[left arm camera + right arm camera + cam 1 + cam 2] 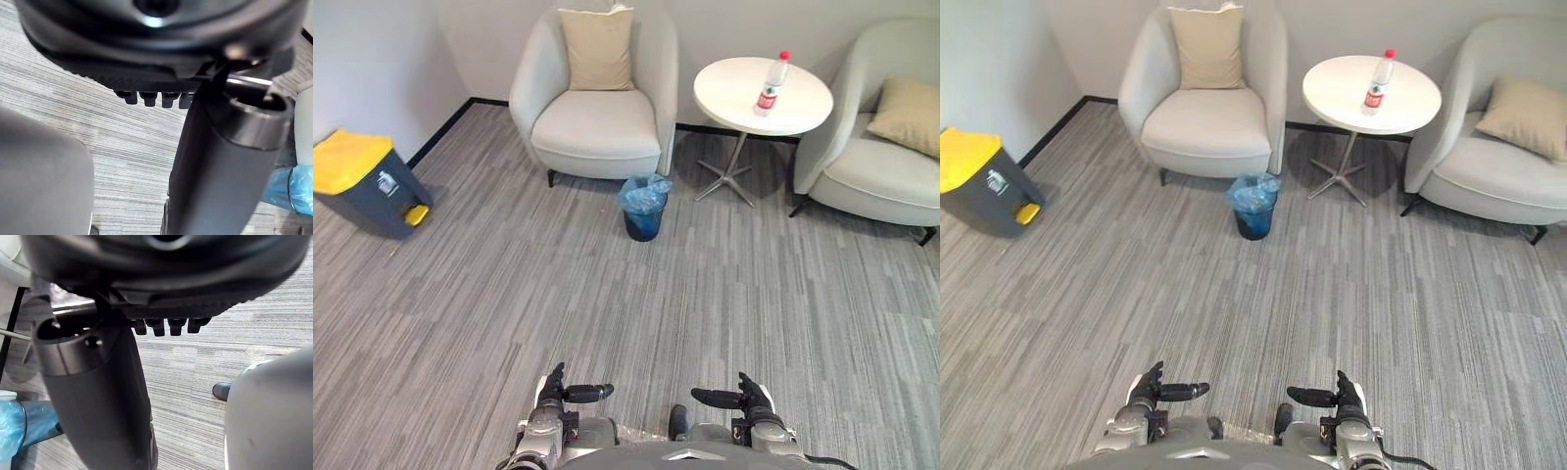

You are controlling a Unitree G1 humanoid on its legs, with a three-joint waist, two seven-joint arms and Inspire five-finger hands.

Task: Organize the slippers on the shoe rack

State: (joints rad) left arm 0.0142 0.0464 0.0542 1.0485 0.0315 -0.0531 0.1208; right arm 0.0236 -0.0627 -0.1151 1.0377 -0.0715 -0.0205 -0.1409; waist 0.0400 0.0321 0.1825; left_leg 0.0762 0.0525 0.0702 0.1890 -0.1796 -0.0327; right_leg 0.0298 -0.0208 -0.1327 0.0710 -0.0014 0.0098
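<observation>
My left hand [551,390] and right hand [754,397] hang low in front of me, well above the grey carpet. Each thumb points inward toward the other hand. The fingers are relaxed and nothing is held. The left wrist view looks past my left hand [156,44] and its thumb [220,171] at carpet and a blue-lined waste bin. The right wrist view looks past my right hand [161,274] and its thumb [98,396] at carpet as well.
Ahead stand a pale armchair [597,127] with a cushion, a round white table [734,98] bearing a bottle [771,83], and a second armchair [881,166]. A blue-lined waste bin [644,208] sits between them. A grey bin with a yellow lid [362,181] stands at the left wall.
</observation>
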